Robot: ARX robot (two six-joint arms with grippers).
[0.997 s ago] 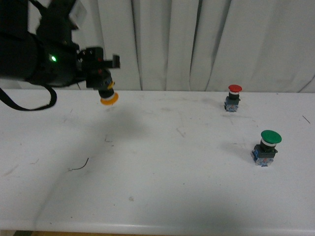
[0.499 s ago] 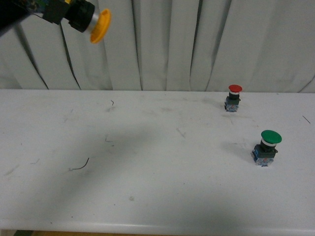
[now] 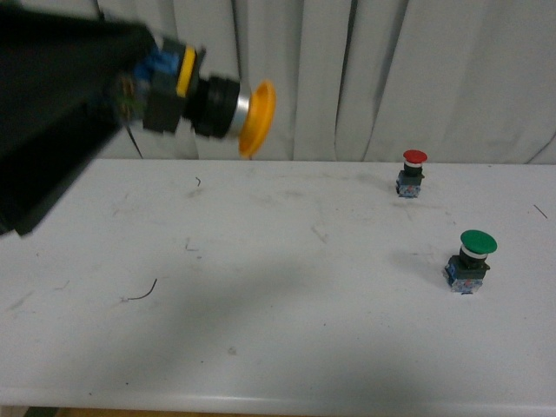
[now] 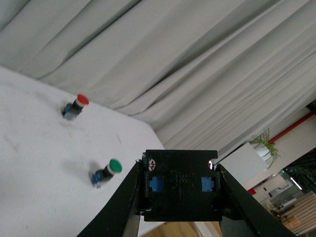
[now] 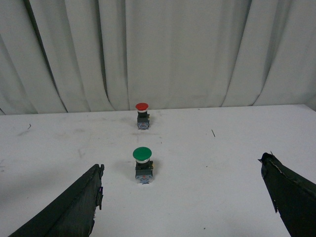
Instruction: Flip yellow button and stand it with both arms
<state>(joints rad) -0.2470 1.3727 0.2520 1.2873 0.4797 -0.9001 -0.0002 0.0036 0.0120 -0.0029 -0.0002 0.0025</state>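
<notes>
My left gripper (image 3: 143, 91) is shut on the yellow button (image 3: 217, 106) and holds it high in the air, close to the front camera. The button lies sideways, its orange-yellow cap pointing right, silver collar and black body behind it. In the left wrist view the button's black base with two blue contacts (image 4: 180, 184) fills the gap between the fingers (image 4: 126, 207). My right gripper (image 5: 182, 197) is open and empty above the table, its fingers (image 5: 74, 207) wide apart.
A red-capped button (image 3: 413, 172) stands at the back right of the white table (image 3: 287, 330). A green-capped button (image 3: 471, 261) stands nearer, at the right. Both show in the right wrist view, red (image 5: 142, 115) and green (image 5: 143, 164). White curtains (image 3: 391, 78) hang behind.
My left arm has swung up and toward the camera with the yellow button. The button has turned from cap down to cap sideways, pointing right. The red and green buttons have not moved.
</notes>
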